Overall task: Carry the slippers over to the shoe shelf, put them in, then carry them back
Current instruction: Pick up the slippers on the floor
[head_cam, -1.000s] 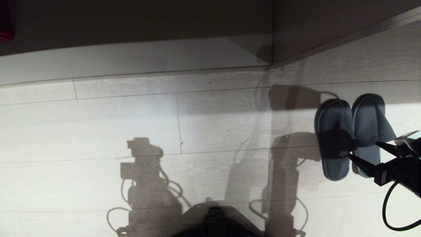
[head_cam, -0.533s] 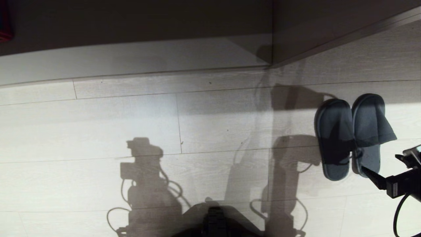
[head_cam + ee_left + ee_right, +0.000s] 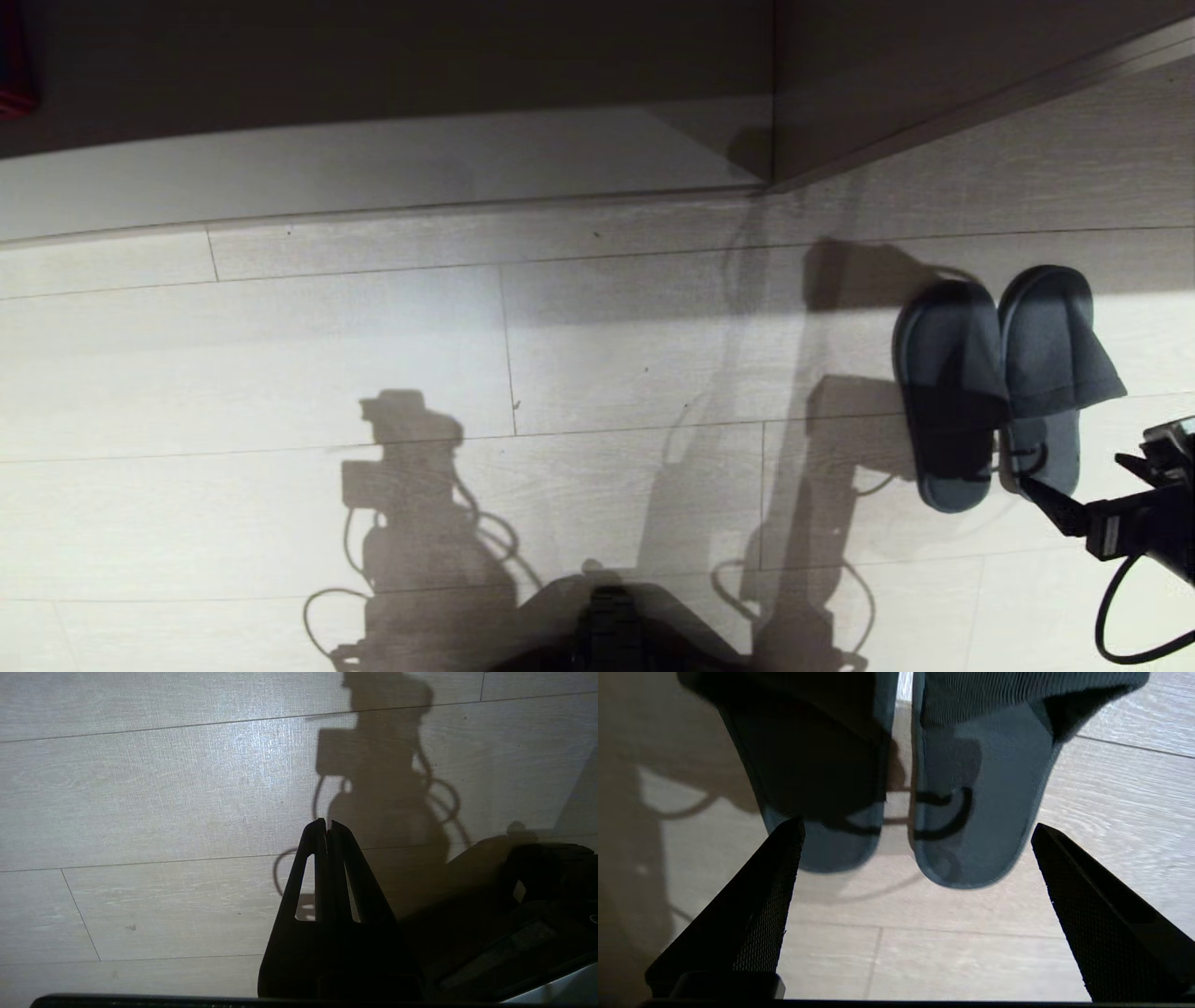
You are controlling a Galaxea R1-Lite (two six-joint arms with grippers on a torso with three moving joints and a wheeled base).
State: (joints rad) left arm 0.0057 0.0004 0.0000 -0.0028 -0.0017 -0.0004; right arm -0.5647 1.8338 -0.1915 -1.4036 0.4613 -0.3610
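Pair of flat dark grey slide slippers side by side on pale wood-plank floor, heels toward right end effector. Spread wide, empty, just short of heels. Left end effector pinched closed over floor. No readable writing anywhere.

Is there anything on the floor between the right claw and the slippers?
Nothing visible. The open right claw sits just short of the heels of the slippers, with only bare floor and cable shadows between them.
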